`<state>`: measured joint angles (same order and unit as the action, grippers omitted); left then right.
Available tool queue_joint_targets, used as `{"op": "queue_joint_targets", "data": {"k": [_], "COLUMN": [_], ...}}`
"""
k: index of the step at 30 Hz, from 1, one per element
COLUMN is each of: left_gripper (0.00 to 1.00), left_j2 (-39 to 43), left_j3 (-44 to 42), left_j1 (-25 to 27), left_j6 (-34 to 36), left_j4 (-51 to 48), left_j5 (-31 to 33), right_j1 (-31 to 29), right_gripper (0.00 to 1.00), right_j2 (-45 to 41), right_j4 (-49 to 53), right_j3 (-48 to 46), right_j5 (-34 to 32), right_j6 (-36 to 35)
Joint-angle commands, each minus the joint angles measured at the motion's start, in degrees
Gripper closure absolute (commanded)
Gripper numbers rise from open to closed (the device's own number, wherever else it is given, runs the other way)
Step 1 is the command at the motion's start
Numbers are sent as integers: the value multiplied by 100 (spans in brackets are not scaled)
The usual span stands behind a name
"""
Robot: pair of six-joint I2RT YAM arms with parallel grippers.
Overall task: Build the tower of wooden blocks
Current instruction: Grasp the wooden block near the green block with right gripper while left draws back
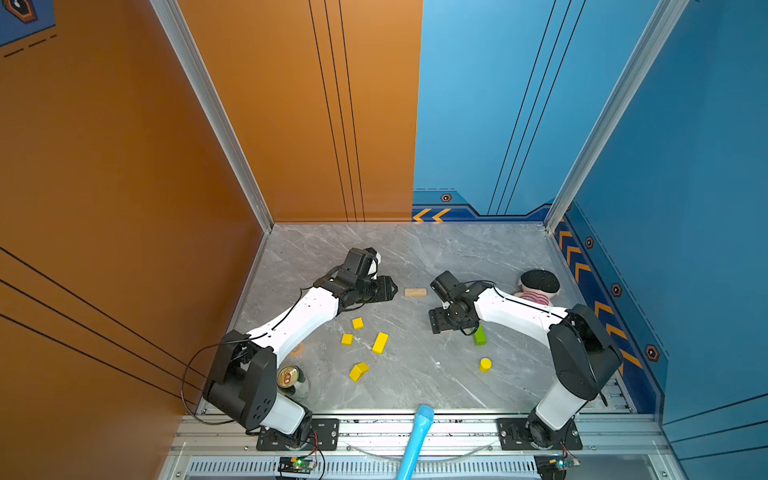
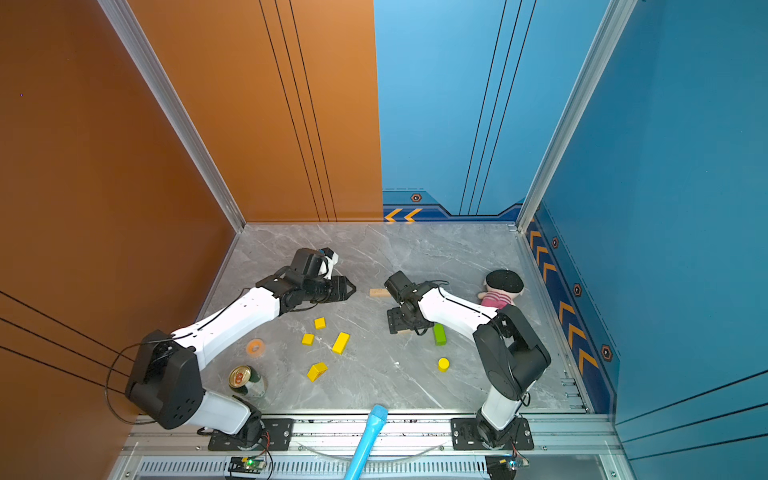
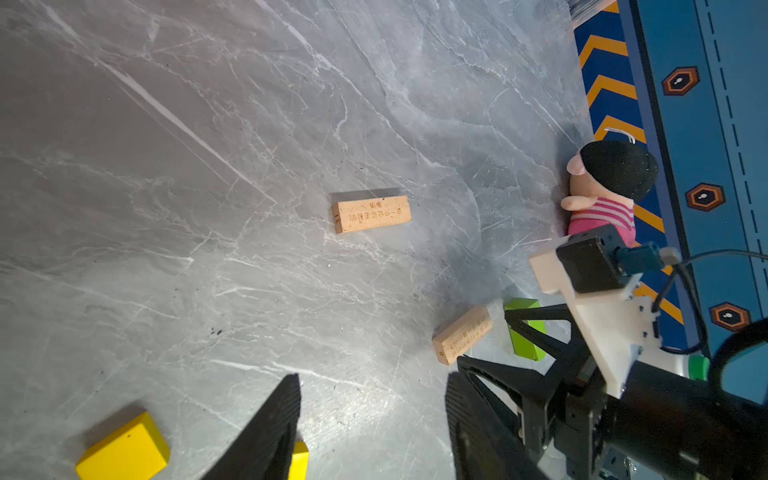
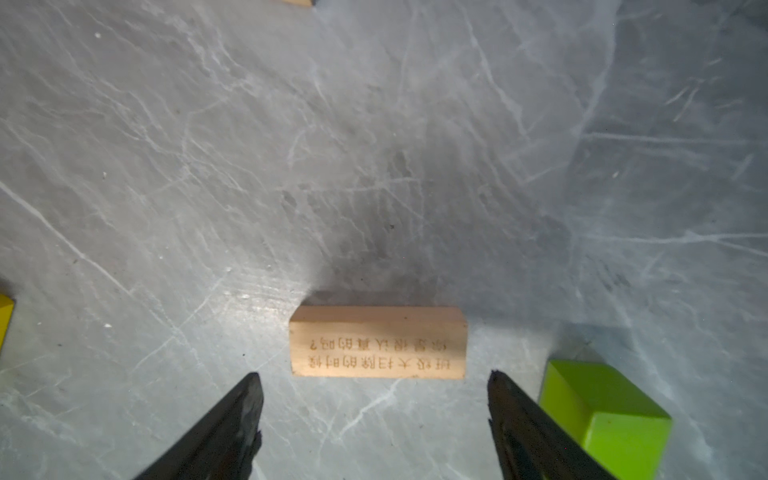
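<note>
The wood blocks lie loose and single on the grey marble table; no tower stands. One tan plank rests flat in front of my left gripper, which is open and empty. The other tan plank lies just beyond the tips of my right gripper, open, pointing down at the table and holding nothing. A green bar sits close beside one right finger. Two yellow cubes, a yellow bar, a roof-shaped piece and a yellow cylinder lie nearer the front.
A drink can stands by the left arm's base, with an orange tape ring near it. A plush toy lies against the right wall. A blue rod pokes over the table's front rail.
</note>
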<state>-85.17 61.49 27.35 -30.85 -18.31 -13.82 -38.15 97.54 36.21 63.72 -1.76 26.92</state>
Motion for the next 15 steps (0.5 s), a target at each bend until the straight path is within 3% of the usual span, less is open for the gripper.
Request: {"op": "queue_joint_targets", "data": {"k": [1,15], "left_gripper": [42,43], "left_j2": [132,70], "left_j3": [-94,-102], "left_j1": [61,120], "left_j6": [95,116], "left_j4": [-112,-120], "left_j5": [97,105], "right_j1": [-43,-138], "right_gripper": [14,13], "right_j2": [172,396], "right_j4": [-180,-204], "right_j3": [-62,-130], "right_j5": [-60,-125], "right_j6": [145,321]}}
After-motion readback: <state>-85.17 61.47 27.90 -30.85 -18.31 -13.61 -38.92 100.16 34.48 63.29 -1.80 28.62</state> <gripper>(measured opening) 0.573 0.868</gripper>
